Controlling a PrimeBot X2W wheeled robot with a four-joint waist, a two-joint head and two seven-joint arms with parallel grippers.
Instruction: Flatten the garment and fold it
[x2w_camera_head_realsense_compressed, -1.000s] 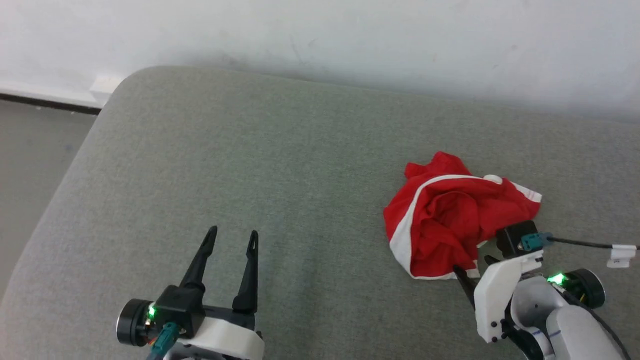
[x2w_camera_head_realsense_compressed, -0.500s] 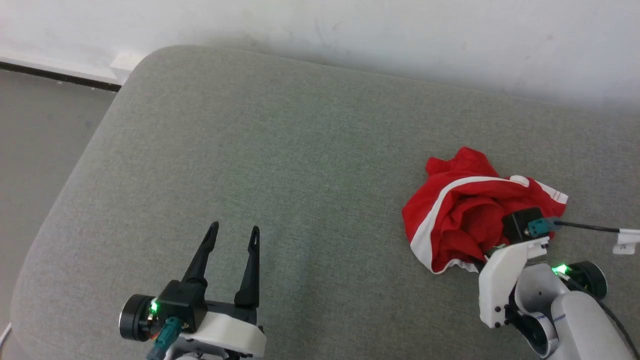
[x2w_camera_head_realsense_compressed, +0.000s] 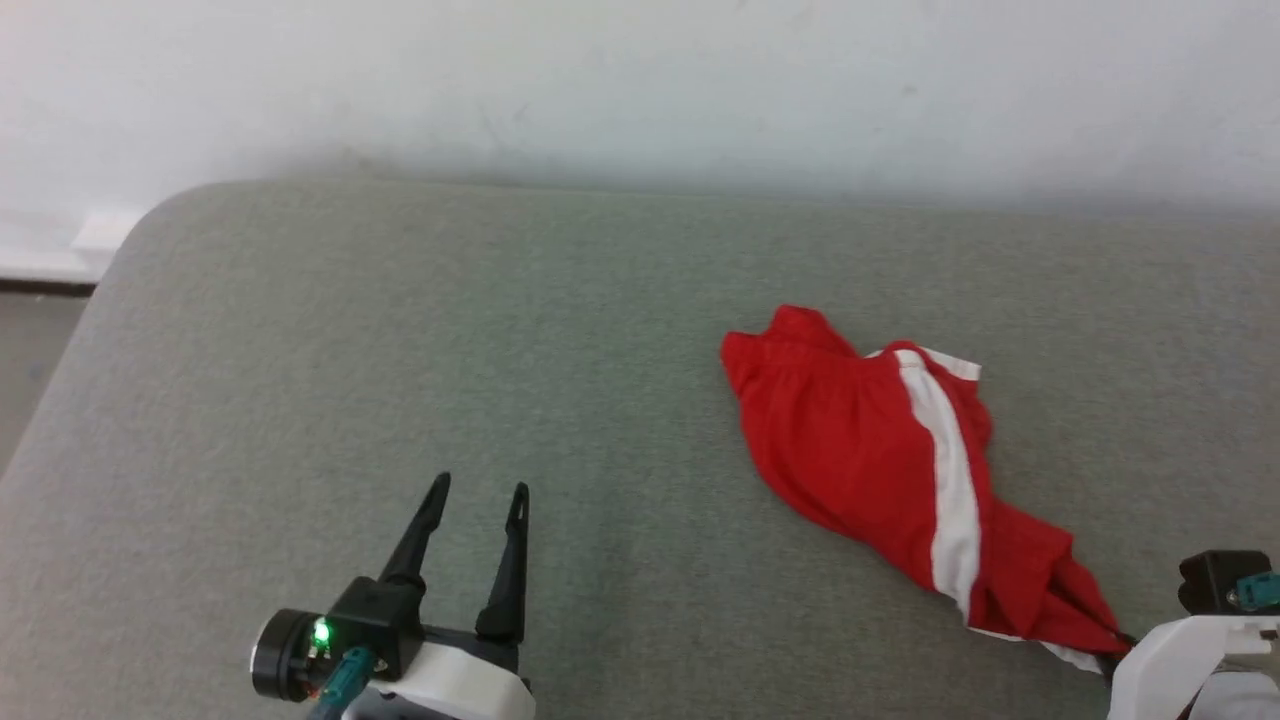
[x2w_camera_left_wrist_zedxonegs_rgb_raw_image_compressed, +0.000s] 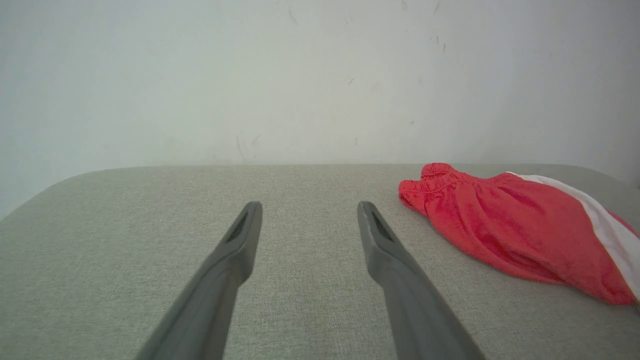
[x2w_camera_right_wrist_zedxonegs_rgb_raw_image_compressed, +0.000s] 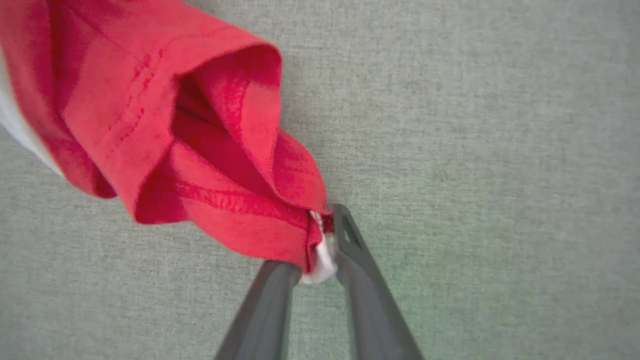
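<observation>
Trailing from right gripper (x2w_camera_right_wrist_zedxonegs_rgb_raw_image_compressed: 318, 245), clamped on a white-trimmed hem corner: red shorts (x2w_camera_head_realsense_compressed: 860, 450), a crumpled heap one second ago, now drawn out long on grey cushion (x2w_camera_head_realsense_compressed: 400, 350), right of centre. Flattening begun. Left gripper (x2w_camera_head_realsense_compressed: 480, 490): spread wide, empty.

Grey-green woven cushion (x2w_camera_head_realsense_compressed: 400, 380), rounded at its far-left corner. White wall (x2w_camera_head_realsense_compressed: 640, 80) directly behind the cushion, with faint scuff marks. Pale skirting (x2w_camera_head_realsense_compressed: 50, 240) and grey floor (x2w_camera_head_realsense_compressed: 25, 350) left of the cushion.
</observation>
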